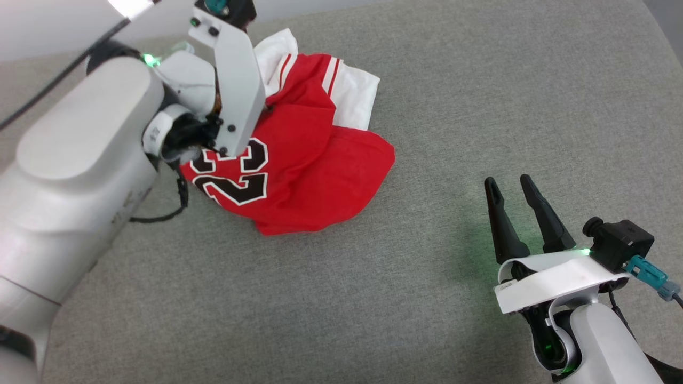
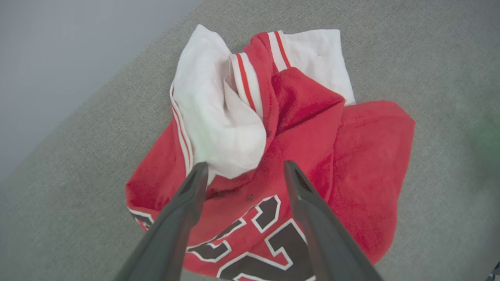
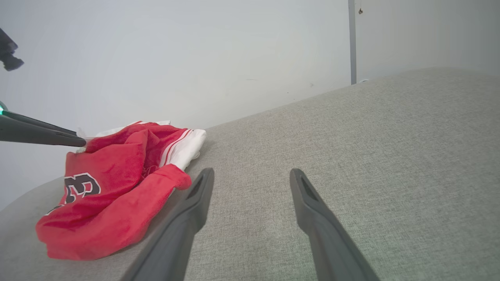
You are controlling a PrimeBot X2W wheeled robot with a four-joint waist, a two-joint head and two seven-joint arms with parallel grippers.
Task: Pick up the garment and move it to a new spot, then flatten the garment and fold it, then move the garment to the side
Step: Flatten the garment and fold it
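From the head view, the garment (image 1: pixel 309 176) lies in a crumpled heap on the grey fabric surface (image 1: pixel 480 80), its number facing up and a white sleeve bunched on its far side. The left forearm (image 1: pixel 80 160) leans over the garment's left edge. The right tool (image 1: pixel 507 181) sits well off to the garment's right, fingers parted and empty.

From the left wrist, the left tool (image 2: pixel 242 171) hangs just above the garment, fingers spread with nothing between them.

From the right wrist, the right tool points past the garment, apart from it.

I can't tell whether the heap is already at its new spot. To my eye the flattening, folding and moving aside all remain
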